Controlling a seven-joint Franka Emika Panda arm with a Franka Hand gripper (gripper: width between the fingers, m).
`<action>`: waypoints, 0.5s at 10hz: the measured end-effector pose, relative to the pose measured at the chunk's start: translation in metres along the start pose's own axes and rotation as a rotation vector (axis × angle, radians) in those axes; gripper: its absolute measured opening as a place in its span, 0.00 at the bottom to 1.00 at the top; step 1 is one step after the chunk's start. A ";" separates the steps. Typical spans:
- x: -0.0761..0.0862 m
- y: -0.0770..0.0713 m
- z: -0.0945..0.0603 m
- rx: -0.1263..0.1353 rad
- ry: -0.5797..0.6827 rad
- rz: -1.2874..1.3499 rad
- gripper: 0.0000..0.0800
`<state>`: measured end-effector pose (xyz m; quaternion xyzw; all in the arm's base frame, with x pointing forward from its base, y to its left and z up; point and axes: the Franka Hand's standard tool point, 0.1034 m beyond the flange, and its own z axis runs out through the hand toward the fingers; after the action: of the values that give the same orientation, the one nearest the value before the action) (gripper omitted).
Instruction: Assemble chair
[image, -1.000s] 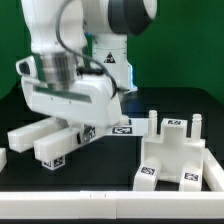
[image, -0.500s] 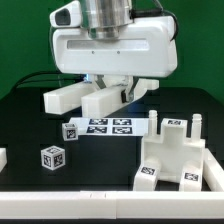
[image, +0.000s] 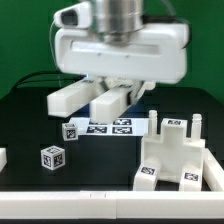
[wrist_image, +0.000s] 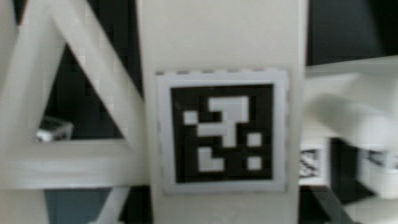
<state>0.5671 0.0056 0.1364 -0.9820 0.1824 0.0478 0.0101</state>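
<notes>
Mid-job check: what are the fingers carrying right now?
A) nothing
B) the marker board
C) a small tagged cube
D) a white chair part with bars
D: the white chair part hangs beneath the wrist and fills the wrist view, while the small cubes and the marker board lie below.

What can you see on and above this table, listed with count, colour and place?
lifted chair part: one, white bars, in the air under the gripper, above the marker board
large chair piece: one, white with tags, upright posts, on the table at the exterior view's right
small blocks: two, white with tags, on the table toward the exterior view's left
edge piece: one, white, cut off at the exterior view's left edge
marker board: one, white with black tags, flat at mid-table
table: one, black
backdrop: one, green, behind
gripper: one, white, closed on the lifted chair part
</notes>
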 end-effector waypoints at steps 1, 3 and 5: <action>0.002 -0.021 -0.007 0.011 0.016 -0.081 0.36; -0.016 -0.063 -0.006 -0.026 0.029 -0.047 0.36; -0.017 -0.063 -0.004 -0.022 0.025 -0.079 0.36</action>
<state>0.5747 0.0703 0.1425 -0.9891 0.1429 0.0370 -0.0009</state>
